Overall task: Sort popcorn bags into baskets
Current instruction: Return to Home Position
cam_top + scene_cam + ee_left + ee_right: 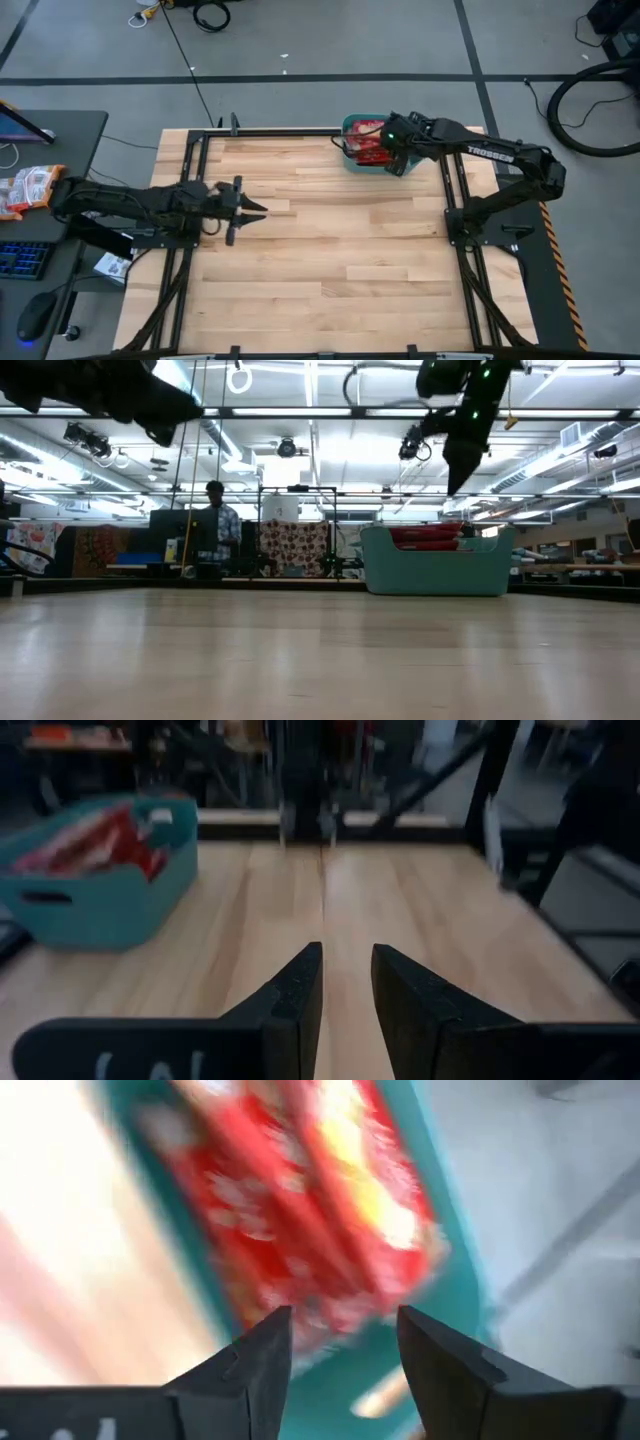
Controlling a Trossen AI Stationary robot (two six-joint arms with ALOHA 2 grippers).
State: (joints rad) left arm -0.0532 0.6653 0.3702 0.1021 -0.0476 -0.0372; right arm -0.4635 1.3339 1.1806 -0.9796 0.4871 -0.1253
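Above one teal basket (435, 570) with perhaps three popcorn bags (368, 140), right hand (343, 1330) unclenched, empty; left hand (347, 970) likewise, well apart.

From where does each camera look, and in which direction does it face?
High view: above the table, facing straight down; left arm and right arm show.
Low view: at table height, facing level toward the teal tub; arms hang from above.
Left wrist view: on the left arm, facing across the table; left fingers open.
Right wrist view: on the right arm, facing down at red bags; right fingers open.
Shared: all four show the tub.
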